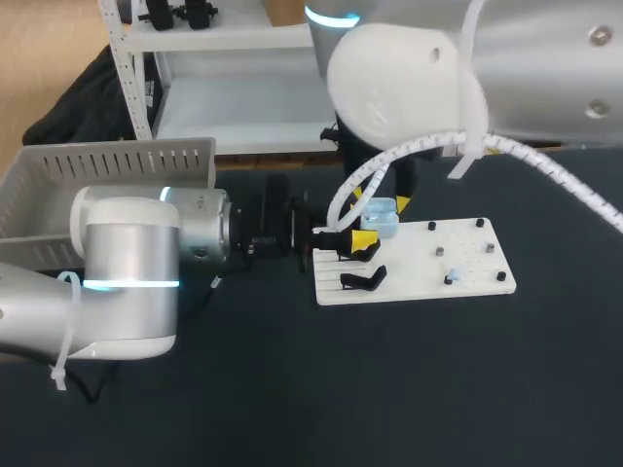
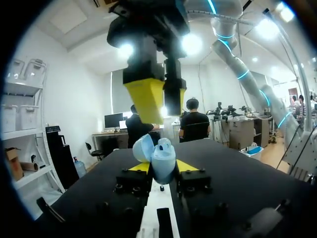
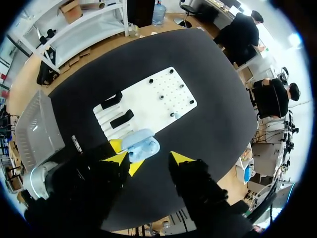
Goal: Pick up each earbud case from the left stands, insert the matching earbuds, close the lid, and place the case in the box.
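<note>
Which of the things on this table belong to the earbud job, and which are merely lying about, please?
Job in hand:
- earbud case, open, held in left gripper
- right gripper, open above it
- white board with two empty black stands
- small pale piece, probably an earbud
- grey box

Lying about:
- bare pegs on the board

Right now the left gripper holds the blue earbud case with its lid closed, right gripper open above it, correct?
No, the lid is open, as the left wrist view shows. The left gripper does hold the earbud case, right gripper open above it.
</note>
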### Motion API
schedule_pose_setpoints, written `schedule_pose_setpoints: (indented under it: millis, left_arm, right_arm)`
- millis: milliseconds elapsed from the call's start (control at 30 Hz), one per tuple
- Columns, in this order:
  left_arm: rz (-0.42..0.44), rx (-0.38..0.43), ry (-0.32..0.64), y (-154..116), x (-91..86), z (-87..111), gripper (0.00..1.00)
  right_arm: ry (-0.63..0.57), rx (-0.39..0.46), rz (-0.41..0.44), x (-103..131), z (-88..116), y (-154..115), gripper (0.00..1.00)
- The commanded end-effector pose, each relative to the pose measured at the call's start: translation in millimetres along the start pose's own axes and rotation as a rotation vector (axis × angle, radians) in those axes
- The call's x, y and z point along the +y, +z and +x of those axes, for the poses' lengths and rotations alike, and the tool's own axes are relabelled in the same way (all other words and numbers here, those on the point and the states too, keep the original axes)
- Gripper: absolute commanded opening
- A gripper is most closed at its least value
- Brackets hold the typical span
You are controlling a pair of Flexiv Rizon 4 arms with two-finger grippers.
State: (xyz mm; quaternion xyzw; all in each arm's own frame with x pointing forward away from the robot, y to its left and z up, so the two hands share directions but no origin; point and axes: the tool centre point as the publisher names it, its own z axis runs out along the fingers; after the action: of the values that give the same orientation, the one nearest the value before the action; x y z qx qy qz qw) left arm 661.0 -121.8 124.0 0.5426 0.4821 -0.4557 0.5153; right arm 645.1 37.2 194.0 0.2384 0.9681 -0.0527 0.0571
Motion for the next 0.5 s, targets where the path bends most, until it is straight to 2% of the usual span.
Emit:
schedule_pose_setpoints:
  millis: [33, 133, 267, 367, 500]
  left_arm:
    - [-0.006, 0.0, 0.002, 0.6, -1.1, 0.2, 0.0]
    - [-0.006, 0.0, 0.002, 0.6, -1.1, 0.2, 0.0]
    - [-0.006, 0.0, 0.002, 0.6, -1.1, 0.2, 0.0]
    - [-0.006, 0.0, 0.002, 0.6, -1.1, 0.2, 0.0]
    - [-0.006, 0.0, 0.002, 0.6, -1.1, 0.2, 0.0]
  right_arm:
    - [-0.053, 0.014, -0.135, -40.7, 8.3, -3.1, 0.49]
    - [-0.143, -0.02, -0.182, -54.6, 7.1, 2.1, 0.45]
    - [-0.205, -0.043, -0.243, -72.4, 4.0, 9.6, 0.47]
    - [-0.215, -0.053, -0.27, -83.9, 1.1, 15.0, 0.49]
    - [-0.204, -0.045, -0.265, -93.4, -1.6, 26.1, 0.49]
